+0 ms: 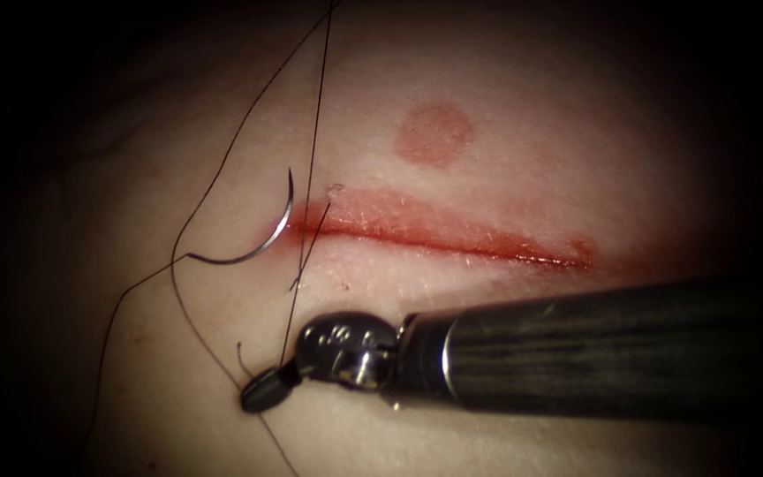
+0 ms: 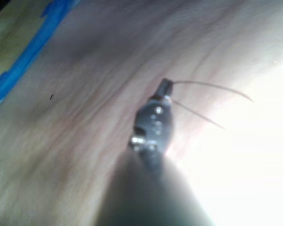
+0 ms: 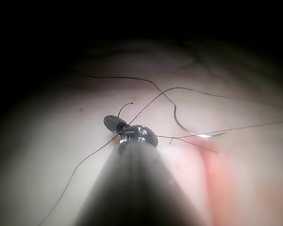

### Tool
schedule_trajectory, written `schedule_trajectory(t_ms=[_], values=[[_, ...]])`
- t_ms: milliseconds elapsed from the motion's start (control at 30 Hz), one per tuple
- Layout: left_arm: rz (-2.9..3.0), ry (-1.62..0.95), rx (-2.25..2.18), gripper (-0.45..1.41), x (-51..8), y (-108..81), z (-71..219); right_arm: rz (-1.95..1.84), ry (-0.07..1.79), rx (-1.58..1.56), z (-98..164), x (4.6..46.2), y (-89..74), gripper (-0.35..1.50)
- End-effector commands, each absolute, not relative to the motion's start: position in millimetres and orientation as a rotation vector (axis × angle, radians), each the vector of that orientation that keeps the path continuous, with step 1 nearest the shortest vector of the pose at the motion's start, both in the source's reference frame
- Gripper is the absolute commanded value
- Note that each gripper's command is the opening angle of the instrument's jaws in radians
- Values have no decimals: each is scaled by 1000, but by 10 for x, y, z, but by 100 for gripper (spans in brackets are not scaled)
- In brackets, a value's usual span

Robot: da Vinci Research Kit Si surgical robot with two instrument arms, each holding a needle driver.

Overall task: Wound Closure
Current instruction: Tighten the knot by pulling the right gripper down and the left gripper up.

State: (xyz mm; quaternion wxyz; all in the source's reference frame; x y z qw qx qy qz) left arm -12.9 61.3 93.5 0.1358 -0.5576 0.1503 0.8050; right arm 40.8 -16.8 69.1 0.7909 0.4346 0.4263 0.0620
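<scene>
Tissue bears needle above right gripper clamping thread.

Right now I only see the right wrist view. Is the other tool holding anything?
Observer: Yes. In the left wrist view the left tool's jaws look shut on the thin dark thread.
Operator: My right tool's jaws grip thread too. Where along the cut is the needle?
Observer: In the endoscope view the curved steel needle sits at the left end of the red cut, and neither tool holds it. I cannot tell if its tip is in the pale tissue.
</scene>
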Motion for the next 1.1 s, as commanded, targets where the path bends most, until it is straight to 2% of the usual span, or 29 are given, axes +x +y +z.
schedule_trajectory(t_ms=[33,700,733,800,833,867,967,1100], values=[[2332,437,-1621,-35,-132,620,938,135,917,938,697,413,-173,-35],[2246,275,-1708,-35,-117,604,929,132,921,935,698,413,-171,-35],[2239,261,-1705,-25,-117,604,929,132,921,936,698,413,-171,-35],[2216,234,-1700,10,-117,604,928,130,920,938,698,413,-171,-35],[2207,223,-1698,19,-117,604,928,130,920,938,698,413,-171,-35],[2194,208,-1694,26,-117,604,928,130,920,938,698,413,-171,-35],[2144,150,-1662,28,-117,602,927,131,920,938,698,413,-171,-35],[2069,62,-1645,56,-115,597,923,131,920,938,698,413,-171,-35]])
